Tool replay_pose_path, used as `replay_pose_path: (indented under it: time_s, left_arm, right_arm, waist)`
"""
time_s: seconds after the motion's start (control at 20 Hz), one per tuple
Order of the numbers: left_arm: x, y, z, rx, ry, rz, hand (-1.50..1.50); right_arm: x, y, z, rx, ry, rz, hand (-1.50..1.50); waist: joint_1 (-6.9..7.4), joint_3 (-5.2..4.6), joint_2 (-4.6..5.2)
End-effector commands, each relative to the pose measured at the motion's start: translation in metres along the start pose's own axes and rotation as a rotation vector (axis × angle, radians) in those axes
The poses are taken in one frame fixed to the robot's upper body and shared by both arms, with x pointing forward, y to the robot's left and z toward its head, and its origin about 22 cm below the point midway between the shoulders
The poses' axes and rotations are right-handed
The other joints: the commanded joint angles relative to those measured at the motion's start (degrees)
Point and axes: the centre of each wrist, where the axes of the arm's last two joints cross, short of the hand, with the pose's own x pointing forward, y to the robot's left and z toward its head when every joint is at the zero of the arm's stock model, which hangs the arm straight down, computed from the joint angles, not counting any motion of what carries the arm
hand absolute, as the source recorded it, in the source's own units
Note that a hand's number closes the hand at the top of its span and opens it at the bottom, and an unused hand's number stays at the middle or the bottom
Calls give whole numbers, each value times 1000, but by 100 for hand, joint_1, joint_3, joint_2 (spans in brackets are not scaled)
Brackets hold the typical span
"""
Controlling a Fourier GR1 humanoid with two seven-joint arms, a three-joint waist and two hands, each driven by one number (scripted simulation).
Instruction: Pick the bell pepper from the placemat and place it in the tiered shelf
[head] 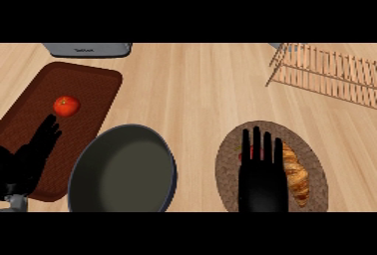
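Note:
A round woven brown placemat lies at the lower right of the wooden counter. My right hand hovers over it, open, with its fingers straight and pointing away from me. A small patch of red, the bell pepper, shows between those fingers; the hand hides most of it. A croissant lies on the mat just right of the hand. The copper wire tiered shelf stands at the far right. My left hand rests open at the lower left edge.
A dark round pan sits between the two hands. At the left, a brown rectangular mat carries a red tomato near my left fingertips. A grey toaster stands at the top edge, left of centre.

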Motion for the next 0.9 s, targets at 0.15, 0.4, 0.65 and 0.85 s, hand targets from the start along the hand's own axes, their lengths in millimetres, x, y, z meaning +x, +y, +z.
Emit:
replay_pose_path:
  time_s: [0.15, 0.4, 0.65, 0.85]
  left_arm:
    - [-24, -7, -3, -6, -13, -12, 0]
    - [13, 12, -5, 19, -11, -8, 0]
    - [-3, -14, 0, -13, 13, 8, 0]
    - [14, -1, 2, 17, 2, 4, 0]
  right_arm:
    - [11, 5, -29, 57, 21, 58, -150]
    - [-4, 12, -42, 60, 49, 73, -150]
    - [-24, 26, -70, 24, 44, 62, -150]
    - [-31, 49, -57, 37, 18, 58, -150]
  waist:
    - [2, 8, 5]
    - [-2, 10, -1]
    - [4, 11, 3]
    - [0, 11, -2]
